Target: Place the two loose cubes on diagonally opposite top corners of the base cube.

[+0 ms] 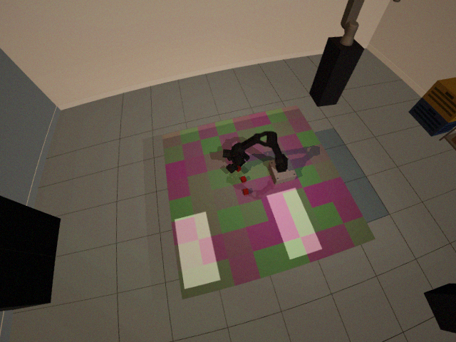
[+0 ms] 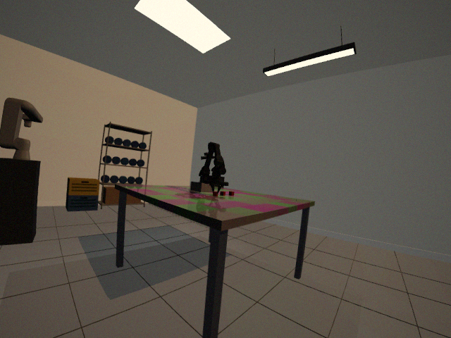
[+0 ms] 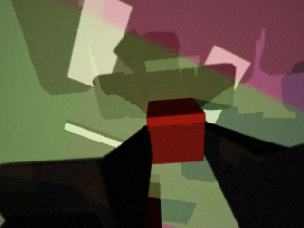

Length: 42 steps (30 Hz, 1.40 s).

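Three similar small red cubes stand in a spaced row; I cannot tell by looks which is the base cube. My gripper (image 1: 237, 169) (image 2: 215, 191) (image 3: 174, 129) points down at the end of the row nearest the arm's reach. It is shut on the end red cube (image 1: 239, 168) (image 2: 215, 193) (image 3: 178, 143), with one black finger against each side. That cube looks level and at about table height. The middle red cube (image 1: 243, 179) (image 2: 223, 193) and the far red cube (image 1: 246, 192) (image 2: 231, 193) stand apart from it. In the wrist view the left finger partly hides another cube (image 3: 153, 212).
The table (image 1: 231, 218) (image 2: 266, 208) has a green and magenta patchwork top with bright light patches. The arm (image 1: 272, 137) (image 2: 213, 148) rises from a pale base block (image 1: 283, 178) beside the cube row. Its dark shadows fall across the tabletop.
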{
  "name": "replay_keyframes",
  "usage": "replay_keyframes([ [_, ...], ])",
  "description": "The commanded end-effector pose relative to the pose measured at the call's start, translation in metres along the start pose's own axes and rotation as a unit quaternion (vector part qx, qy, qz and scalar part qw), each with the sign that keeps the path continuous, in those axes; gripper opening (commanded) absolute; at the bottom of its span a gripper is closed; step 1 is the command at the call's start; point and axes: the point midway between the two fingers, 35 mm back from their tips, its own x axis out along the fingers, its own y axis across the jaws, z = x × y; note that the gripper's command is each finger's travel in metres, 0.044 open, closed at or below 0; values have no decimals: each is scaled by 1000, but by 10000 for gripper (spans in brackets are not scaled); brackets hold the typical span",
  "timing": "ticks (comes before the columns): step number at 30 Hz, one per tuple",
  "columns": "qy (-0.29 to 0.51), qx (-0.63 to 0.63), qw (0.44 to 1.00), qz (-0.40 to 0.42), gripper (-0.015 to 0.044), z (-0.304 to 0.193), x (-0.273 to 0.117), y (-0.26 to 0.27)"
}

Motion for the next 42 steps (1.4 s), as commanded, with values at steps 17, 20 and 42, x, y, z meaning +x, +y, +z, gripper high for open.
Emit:
replay_keyframes([
  [17, -2, 2, 1000, 0, 105, 5, -53, 4],
  [20, -2, 2, 1000, 0, 105, 5, -63, 4],
  [42, -2, -4, 1000, 0, 105, -5, -107, 7],
])
